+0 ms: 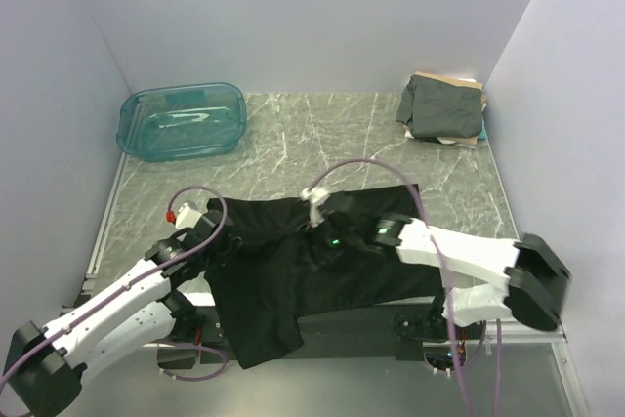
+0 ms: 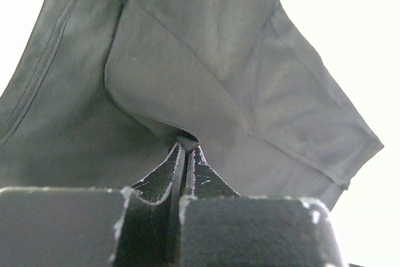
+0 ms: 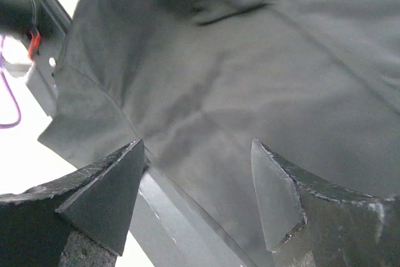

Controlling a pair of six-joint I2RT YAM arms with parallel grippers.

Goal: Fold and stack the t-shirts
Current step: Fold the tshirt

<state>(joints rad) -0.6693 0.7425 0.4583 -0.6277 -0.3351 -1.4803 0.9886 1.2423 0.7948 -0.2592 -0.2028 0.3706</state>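
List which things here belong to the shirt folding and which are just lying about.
Job: black t-shirt, pinched by the left gripper; right gripper, open over it; folded shirts, far right corner.
Lying about: teal bin.

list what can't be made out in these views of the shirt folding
- top view: under the dark grey-green t-shirt only tan and white slivers show, so the stack's count is hidden
- left wrist view: the left gripper is shut on the black t-shirt, but which part it pinches is unclear; the rest is washed out white
- right wrist view: whether the open right gripper touches the cloth cannot be told
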